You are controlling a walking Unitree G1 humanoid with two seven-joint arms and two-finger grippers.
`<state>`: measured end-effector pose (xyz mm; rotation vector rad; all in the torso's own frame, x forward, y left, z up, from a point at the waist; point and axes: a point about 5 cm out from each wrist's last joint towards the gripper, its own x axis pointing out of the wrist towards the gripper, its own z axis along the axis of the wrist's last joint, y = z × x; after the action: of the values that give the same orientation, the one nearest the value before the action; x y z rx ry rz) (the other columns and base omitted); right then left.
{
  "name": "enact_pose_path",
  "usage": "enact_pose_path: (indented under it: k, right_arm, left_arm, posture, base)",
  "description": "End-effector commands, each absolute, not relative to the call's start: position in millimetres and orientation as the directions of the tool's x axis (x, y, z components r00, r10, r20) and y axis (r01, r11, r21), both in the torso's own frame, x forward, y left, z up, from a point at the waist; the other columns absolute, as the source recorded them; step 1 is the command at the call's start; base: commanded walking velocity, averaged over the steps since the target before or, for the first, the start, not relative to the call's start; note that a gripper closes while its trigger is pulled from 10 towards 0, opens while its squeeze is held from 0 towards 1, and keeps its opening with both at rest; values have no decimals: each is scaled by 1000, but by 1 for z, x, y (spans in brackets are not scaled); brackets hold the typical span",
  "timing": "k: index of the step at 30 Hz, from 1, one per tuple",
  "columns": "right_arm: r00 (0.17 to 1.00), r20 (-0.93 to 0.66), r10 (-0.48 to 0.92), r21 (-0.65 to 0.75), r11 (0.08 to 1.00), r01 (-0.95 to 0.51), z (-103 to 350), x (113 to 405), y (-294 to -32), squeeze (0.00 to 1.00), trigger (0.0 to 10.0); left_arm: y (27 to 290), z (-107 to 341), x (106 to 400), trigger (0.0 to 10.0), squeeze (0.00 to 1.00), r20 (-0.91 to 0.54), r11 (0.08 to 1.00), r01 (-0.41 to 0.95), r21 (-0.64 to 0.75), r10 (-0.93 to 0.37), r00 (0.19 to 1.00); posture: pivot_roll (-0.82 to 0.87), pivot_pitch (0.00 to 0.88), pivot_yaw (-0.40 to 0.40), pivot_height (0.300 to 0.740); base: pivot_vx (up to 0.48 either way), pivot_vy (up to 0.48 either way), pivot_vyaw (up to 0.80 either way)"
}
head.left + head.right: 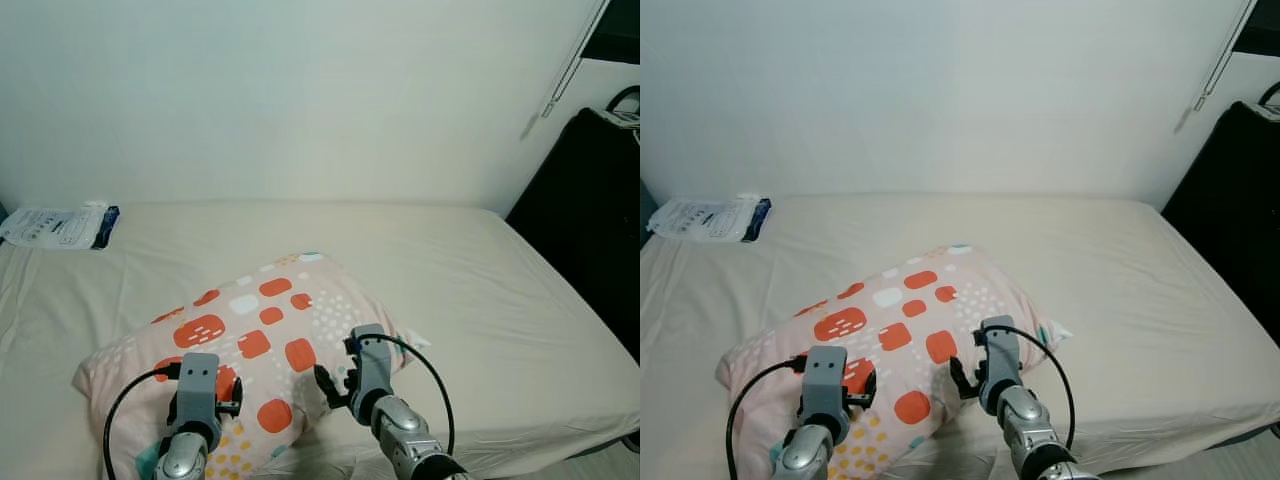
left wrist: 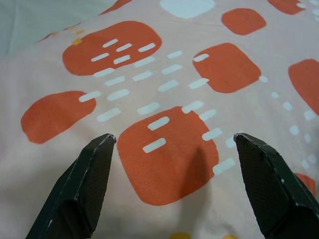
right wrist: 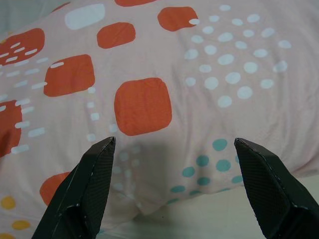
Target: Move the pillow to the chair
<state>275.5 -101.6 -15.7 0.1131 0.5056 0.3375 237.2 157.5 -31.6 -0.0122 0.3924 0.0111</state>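
A white packet (image 1: 58, 226) lies at the far left corner of a beige bed (image 1: 480, 290) set against a pale wall (image 1: 300, 100), well apart from both grippers. Nearer, the pillow (image 1: 262, 330), pink with orange squares, white dashes and dots, rests slantwise on the sheet at the bed's near edge. The left gripper (image 2: 172, 149) hovers over the pillow's near left part, its 2 black fingers (image 2: 82, 184) spread wide apart with an orange square between the tips; whether the tips touch the fabric cannot be told. The right gripper (image 3: 172, 149) is at the pillow's near right edge, its 2 fingers (image 3: 84, 184) likewise spread wide, holding nothing; between them lie an orange square, a patch of teal dots and the pillow's lower seam, with a strip of bare sheet just below. In the head views a black cable loops from each silver wrist. At the far right, beside the bed, stands a dark piece of furniture (image 1: 590, 220), and a thin white cord (image 1: 570, 70) hangs down the wall above it.
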Motion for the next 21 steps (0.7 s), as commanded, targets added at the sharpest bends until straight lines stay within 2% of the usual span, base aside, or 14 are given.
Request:
enact_pose_path:
  k: [1,8,16,21]
  right_arm:
    - [818,-472,329,205,943,-261,-17,276,-105,0,10000]
    - [826,-470,310,236,946,-221,-15,278,-105,0,10000]
    - [828,-476,296,279,944,-177,-17,277,-106,0,10000]
    - [832,-467,299,250,947,-200,-16,277,-107,0,10000]
  left_arm:
    - [153,-32,238,10000,0,-390,1000,-6,-28,-5,921]
    - [155,-29,237,10000,0,-358,1000,6,27,3,934]
    - [164,-36,230,10000,0,-392,995,-18,93,53,918]
    - [169,-27,232,10000,0,-310,992,-69,106,99,946]
  posture:
    - [126,0,-134,740]
    - [129,0,-125,740]
    - [128,0,-115,740]
    - [123,0,-116,740]
  base:
    - [0,0,0]
    - [0,0,0]
    - [0,0,0]
    - [0,0,0]
